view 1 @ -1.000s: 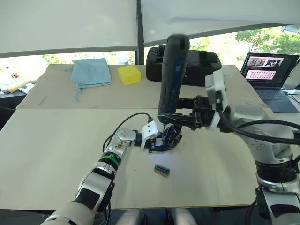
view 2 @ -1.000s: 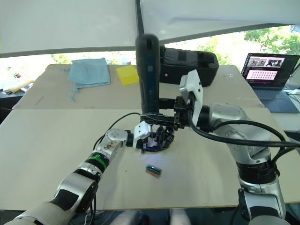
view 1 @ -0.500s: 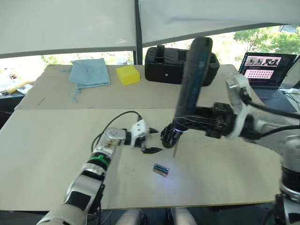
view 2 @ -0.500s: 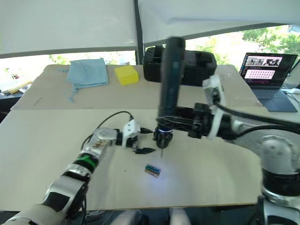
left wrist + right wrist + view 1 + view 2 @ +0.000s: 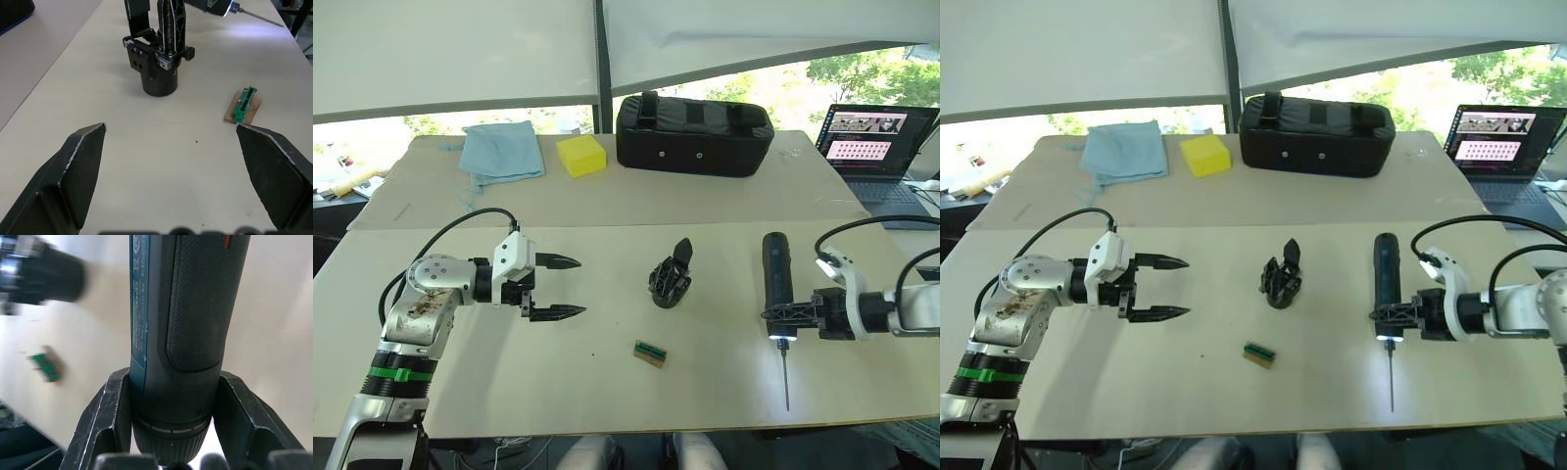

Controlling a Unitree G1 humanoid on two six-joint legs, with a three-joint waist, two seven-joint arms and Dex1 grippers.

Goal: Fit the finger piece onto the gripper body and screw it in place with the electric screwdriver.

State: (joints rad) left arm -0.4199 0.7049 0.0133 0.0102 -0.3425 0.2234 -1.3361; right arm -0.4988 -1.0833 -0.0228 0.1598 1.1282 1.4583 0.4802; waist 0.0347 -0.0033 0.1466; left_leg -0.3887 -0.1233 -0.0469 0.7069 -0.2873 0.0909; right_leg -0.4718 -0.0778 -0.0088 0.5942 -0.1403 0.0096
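A pale beige tabletop [image 5: 607, 392] made of two boards butted along a seam stands before white blinds and bright windows with green trees outside. In the head views, along the far side lie a light blue cloth [image 5: 502, 150], a yellow block [image 5: 582, 155], a large black case [image 5: 694, 134] and, at the right edge, an open laptop [image 5: 867, 147]. The gripper body [image 5: 671, 279] stands upright near the middle of the near board, its pointed finger up, with a small green-and-brown block [image 5: 651, 353] lying just in front of it. The left gripper [image 5: 558, 287] hovers well left of it, its fingers spread wide and holding nothing. The right gripper [image 5: 790, 315] clamps the electric screwdriver [image 5: 775, 284] low on its barrel, the tool lying nearly flat over the table to the right of the gripper body, its white light on and its bit [image 5: 784, 376] pointing toward the near edge. In the left wrist view, the two wide-apart fingers [image 5: 73, 176] frame the gripper body [image 5: 157, 63] and the block [image 5: 243, 104]. In the right wrist view, the fingers [image 5: 105, 416] press both sides of the screwdriver's barrel [image 5: 181, 323].
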